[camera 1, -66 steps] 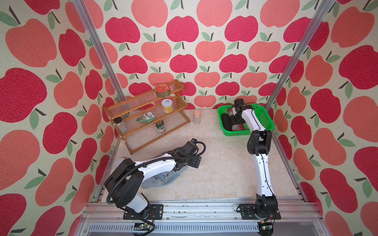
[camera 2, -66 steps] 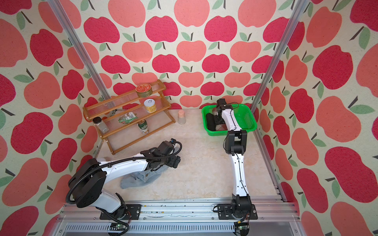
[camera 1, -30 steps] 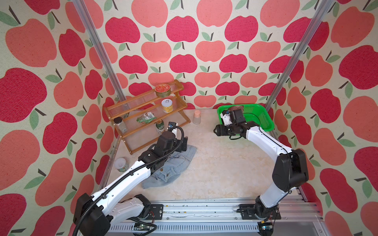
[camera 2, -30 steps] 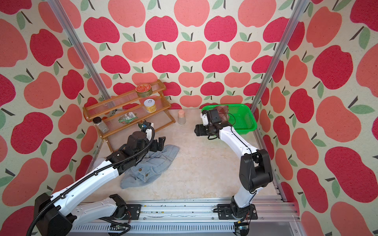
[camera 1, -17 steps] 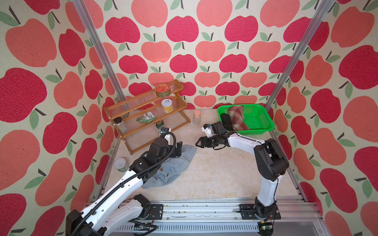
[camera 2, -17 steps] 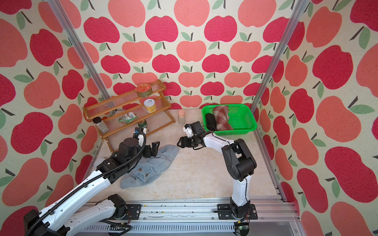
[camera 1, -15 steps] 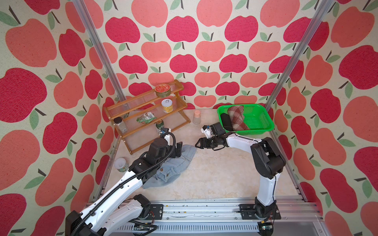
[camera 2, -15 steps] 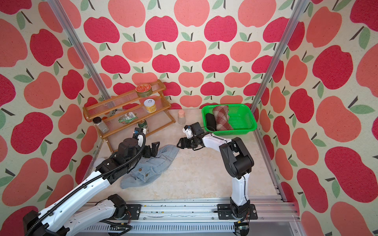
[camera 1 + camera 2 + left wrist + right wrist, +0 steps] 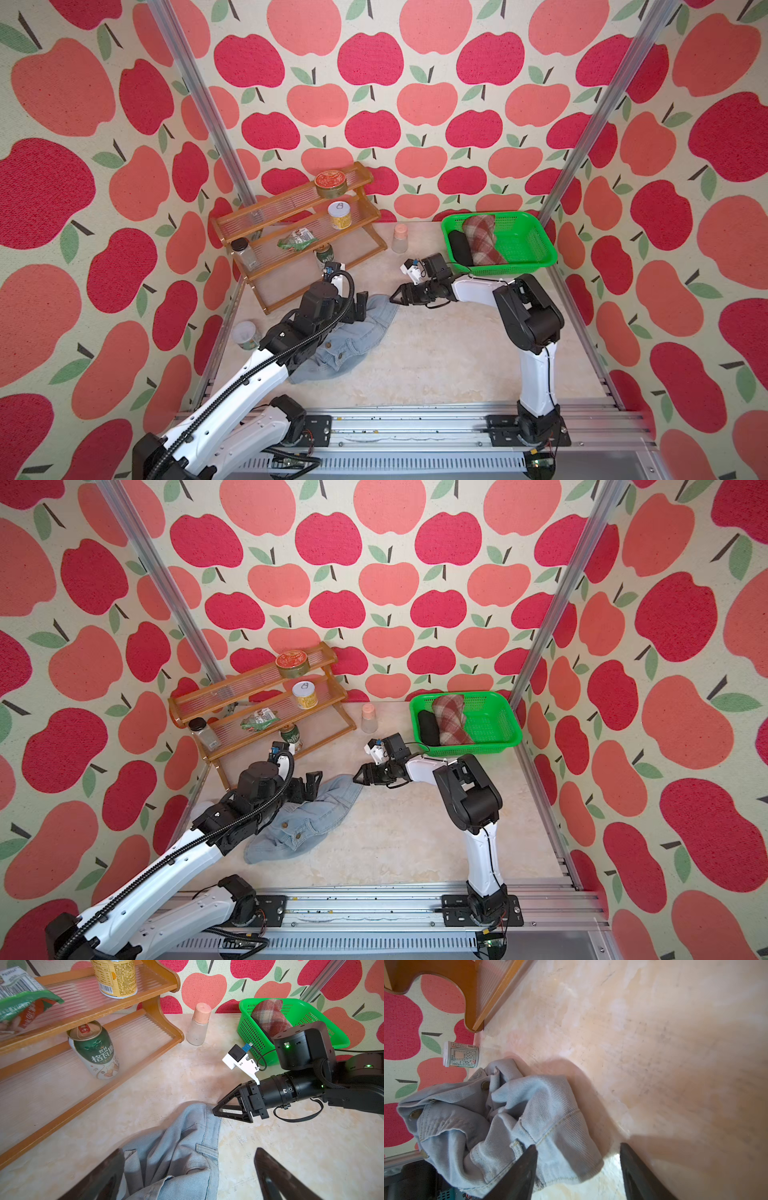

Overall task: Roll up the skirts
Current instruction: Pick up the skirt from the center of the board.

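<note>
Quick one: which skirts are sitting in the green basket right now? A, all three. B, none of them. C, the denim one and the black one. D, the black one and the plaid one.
D: the black skirt and the plaid skirt lie rolled up in the green basket, while the denim skirt lies crumpled on the table.

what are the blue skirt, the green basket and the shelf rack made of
The blue skirt looks like cotton denim: matte, with diagonal twill ribs, stitched seams and metal buttons. The green basket is glossy moulded plastic, its walls an even mesh. The shelf rack seems to have a varnished wood frame, though no grain shows clearly; its shelves are ribbed clear panels, probably plastic or glass.
</note>
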